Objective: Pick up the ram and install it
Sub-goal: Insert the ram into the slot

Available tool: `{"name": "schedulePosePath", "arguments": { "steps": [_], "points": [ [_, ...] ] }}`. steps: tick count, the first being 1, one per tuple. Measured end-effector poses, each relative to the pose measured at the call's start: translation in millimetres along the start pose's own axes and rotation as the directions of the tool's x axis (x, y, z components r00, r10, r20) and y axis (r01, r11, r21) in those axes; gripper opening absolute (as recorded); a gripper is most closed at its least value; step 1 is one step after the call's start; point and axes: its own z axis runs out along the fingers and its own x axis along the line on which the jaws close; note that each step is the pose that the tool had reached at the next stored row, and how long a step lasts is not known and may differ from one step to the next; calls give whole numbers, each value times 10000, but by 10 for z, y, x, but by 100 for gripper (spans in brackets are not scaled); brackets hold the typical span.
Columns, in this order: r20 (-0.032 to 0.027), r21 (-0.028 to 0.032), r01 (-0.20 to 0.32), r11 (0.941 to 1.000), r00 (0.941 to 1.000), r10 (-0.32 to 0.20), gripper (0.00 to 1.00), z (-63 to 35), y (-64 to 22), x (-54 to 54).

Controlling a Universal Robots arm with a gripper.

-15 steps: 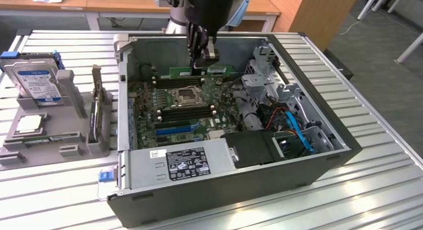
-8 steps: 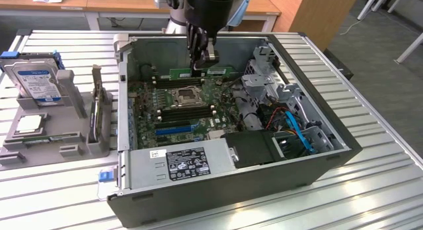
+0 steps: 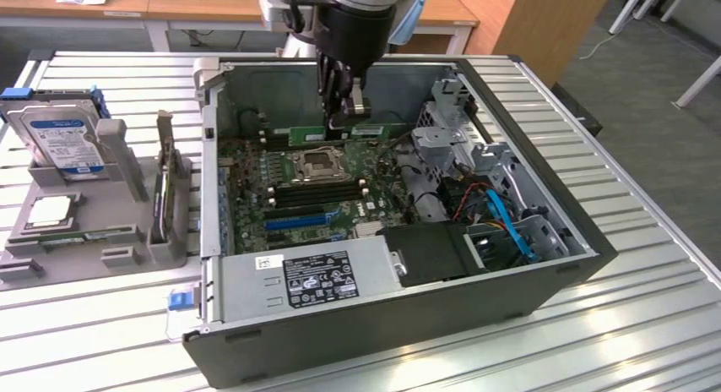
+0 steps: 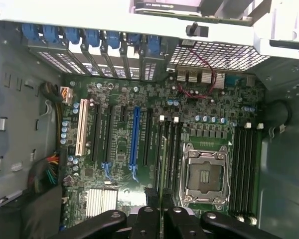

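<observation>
Clamping the ram [image 3: 306, 133], a long, thin green stick held level, the claw [image 3: 343, 122] hangs above the motherboard [image 3: 253, 179].

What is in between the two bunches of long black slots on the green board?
The square, metal-framed processor socket sits between them. The wrist view shows it plainly, and the exterior view shows it too.
</observation>
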Motion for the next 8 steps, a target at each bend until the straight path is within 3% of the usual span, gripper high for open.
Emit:
{"name": "schedulePosePath", "arguments": {
  "steps": [8],
  "points": [
    [0,0,0,10000,10000,0,14,146,-7,6]
  ]
}}
